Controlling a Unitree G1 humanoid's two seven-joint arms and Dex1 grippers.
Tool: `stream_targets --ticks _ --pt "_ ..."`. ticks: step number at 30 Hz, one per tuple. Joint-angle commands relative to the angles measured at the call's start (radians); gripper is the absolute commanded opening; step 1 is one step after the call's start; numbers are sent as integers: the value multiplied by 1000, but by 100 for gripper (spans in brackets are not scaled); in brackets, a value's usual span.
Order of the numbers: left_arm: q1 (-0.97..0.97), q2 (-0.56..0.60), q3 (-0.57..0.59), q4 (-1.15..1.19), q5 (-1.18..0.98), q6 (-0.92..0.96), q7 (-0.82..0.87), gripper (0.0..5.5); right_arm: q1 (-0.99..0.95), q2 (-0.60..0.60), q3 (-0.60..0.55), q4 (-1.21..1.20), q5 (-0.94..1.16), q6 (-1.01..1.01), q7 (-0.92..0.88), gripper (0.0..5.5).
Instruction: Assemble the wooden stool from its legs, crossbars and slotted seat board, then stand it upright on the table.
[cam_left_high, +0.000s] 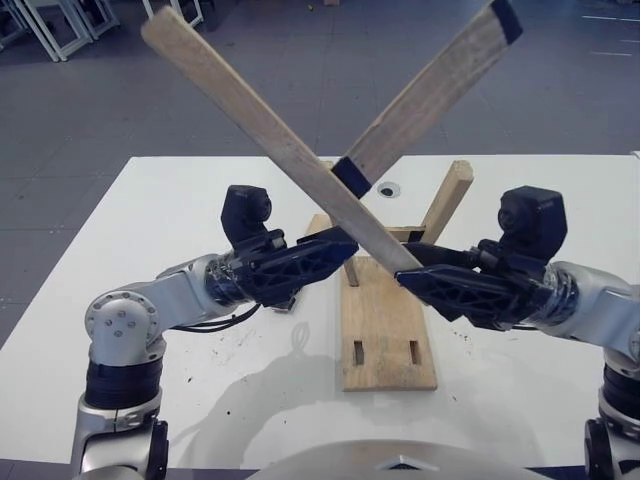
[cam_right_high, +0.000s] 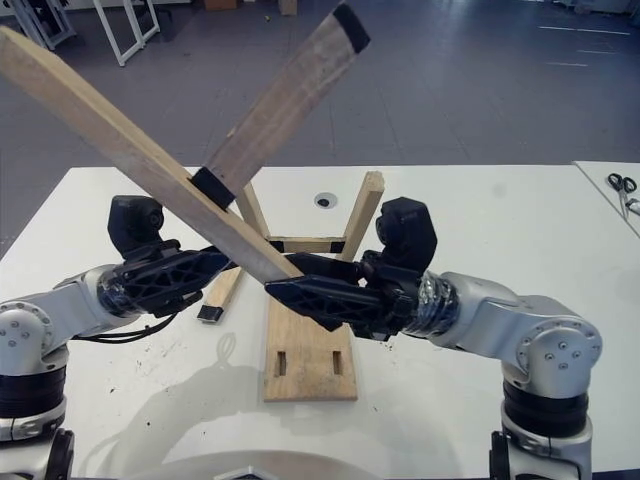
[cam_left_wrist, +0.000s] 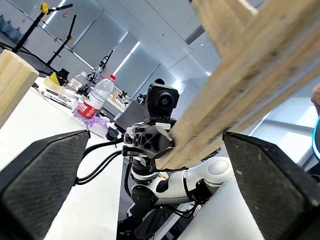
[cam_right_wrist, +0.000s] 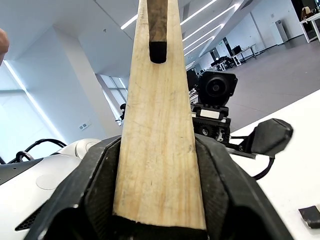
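Stool nowhere near done imo
Right gripper jaws pinching long plank, crossed w/ taped plank; left gripper jaws spread; seat board flat on table, 2 slots empty

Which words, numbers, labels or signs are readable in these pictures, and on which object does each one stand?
No text can be read anywhere.
Red label on the plastic bottle: too blurred to read.
Plain wooden leg, wooden leg with black ends, seat board and table: no print visible.
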Motion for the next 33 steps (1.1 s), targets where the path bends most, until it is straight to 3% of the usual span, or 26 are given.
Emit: stream_targets --ticks 1,8,15,24,25,28,31,33 --pt "-5 47 1 -16 -54 26 -27 490 10 -30 25 9 -64 -24 22 206" --pt "-28 17 -19 10 -32 -35 43 490 67 -59 119 -19 -203 -2 104 206" --pt "1 101 -18 21 -126 40 -11 363 71 -74 143 -1 -326 -26 154 204" --pt "9 109 -36 37 -137 34 16 263 56 -71 165 -11 -440 -41 164 204" --pt "11 106 -37 39 -135 33 19 262 52 -62 156 0 -428 -47 144 204" --pt "27 93 -29 36 -104 9 32 251 53 -70 96 22 -349 -64 118 278" --pt "76 77 35 8 31 -70 19 222 112 -150 -78 87 -292 -76 113 341" --pt "147 68 78 -72 178 -140 21 205 224 -207 -167 123 -322 -54 155 351"
